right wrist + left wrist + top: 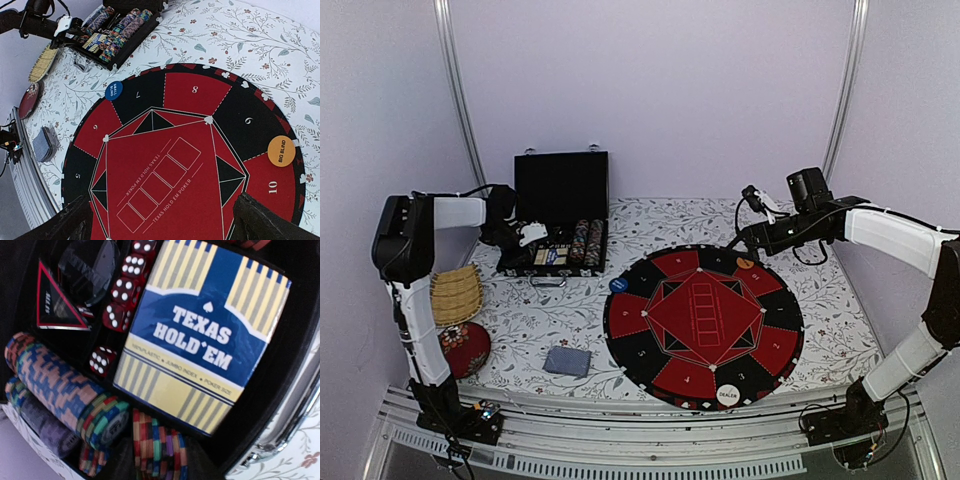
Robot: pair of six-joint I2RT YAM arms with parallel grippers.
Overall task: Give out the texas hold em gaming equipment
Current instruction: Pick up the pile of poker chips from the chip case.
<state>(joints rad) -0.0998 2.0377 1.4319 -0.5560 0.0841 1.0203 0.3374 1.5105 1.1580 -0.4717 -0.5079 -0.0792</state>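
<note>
1. The left gripper (525,236) reaches into the open black case (560,188) at the far left of the table (850,330). Its fingers do not show in its own wrist view, and the overhead view is too small, so I cannot tell whether it has hold of anything.
2. The right gripper (165,225) hangs above the far right edge of the round red-and-black mat (704,320). Its fingers (75,220) are spread wide apart with nothing between them.
3. The poker chips (60,385) lie in striped rows on their sides inside the case, at its left and right ends.
4. Also in the case is a blue and yellow card box (200,335) printed TEXAS HOLD'EM, with red dice (120,295) just beside it.
5. A stack of grey-backed playing cards (567,361) sits on the flowered cloth to the near left of the mat, apart from its rim.
6. The blue button (618,284) lies on the mat's left edge, on the side toward the case.
7. The orange button (280,150), marked BIG BLIND, lies on the mat's black outer ring at the far right, close to the right gripper.
8. The white dealer button (728,395) rests on the near edge of the mat, right of its middle.
9. A woven basket (455,295) lies tilted at the left edge of the table, near the left arm.
</note>
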